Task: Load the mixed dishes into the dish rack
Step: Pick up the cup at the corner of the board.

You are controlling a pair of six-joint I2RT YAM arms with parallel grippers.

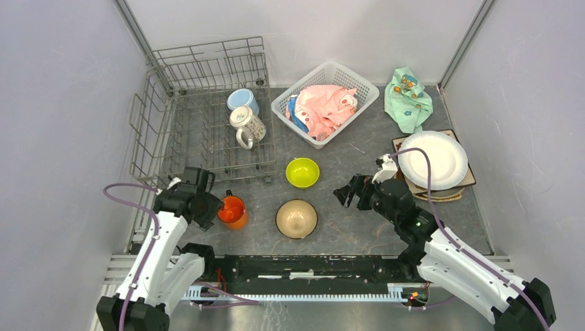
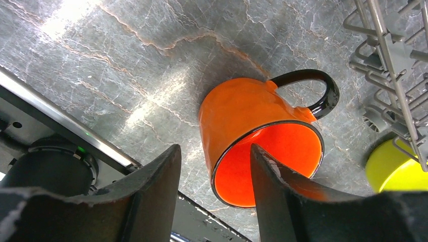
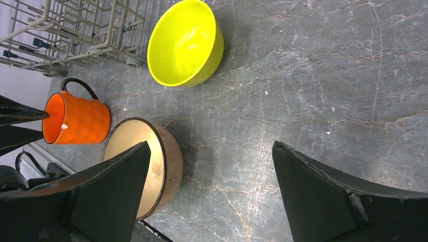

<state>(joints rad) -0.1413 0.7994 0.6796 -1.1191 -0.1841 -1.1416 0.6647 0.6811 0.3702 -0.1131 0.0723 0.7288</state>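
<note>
Left jaws part-open astride orange mug (image 2: 237, 121) rim, one finger seemingly inside; not clamped. Right jaws wide apart, empty, tan bowl (image 3: 128, 136) beside one finger. Risk: thin rim pinch slips, mug tips short of dish rack (image 1: 193, 131) beyond the left jaws.

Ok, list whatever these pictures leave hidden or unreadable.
- Top view: the white plate covers the lower plates. Only their edges show, so the count is unclear.
- Top view: the pink cloth hides the contents of the white lattice basket.
- Left wrist view: the left claw straddles the orange mug wall, and its fingers hide any contact.
- Right wrist view: the right claw covers part of the tan bowl.
</note>
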